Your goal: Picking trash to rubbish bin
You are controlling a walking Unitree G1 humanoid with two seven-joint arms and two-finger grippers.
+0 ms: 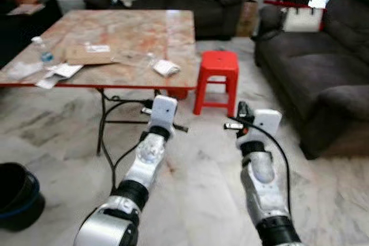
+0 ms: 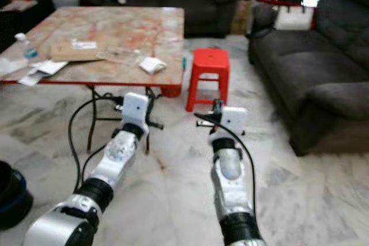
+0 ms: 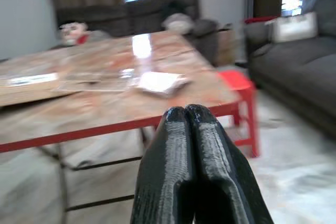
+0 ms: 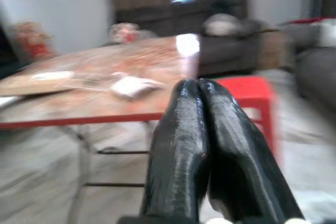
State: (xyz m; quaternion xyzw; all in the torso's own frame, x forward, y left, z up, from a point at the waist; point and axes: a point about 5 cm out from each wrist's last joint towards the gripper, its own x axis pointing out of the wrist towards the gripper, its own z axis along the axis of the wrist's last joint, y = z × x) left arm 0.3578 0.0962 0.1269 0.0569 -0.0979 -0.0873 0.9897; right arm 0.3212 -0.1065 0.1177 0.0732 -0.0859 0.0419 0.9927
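Marble flooring point(image 1: 202, 171) ran up to dark sofas point(image 1: 323, 67) and a folding table point(image 1: 138, 33), with a red stool point(image 1: 217, 79) beside it. Near the table's front edge lay the crumpled white wrapper point(image 1: 166, 67), judged light, soft and easily crushed; a pinch across its raised middle should serve. A dark bin point(image 1: 17, 194) stood on the floor to the left. Left gripper point(image 3: 191, 124) and right gripper point(image 4: 199, 98) were each pressed closed, empty, short of the table.
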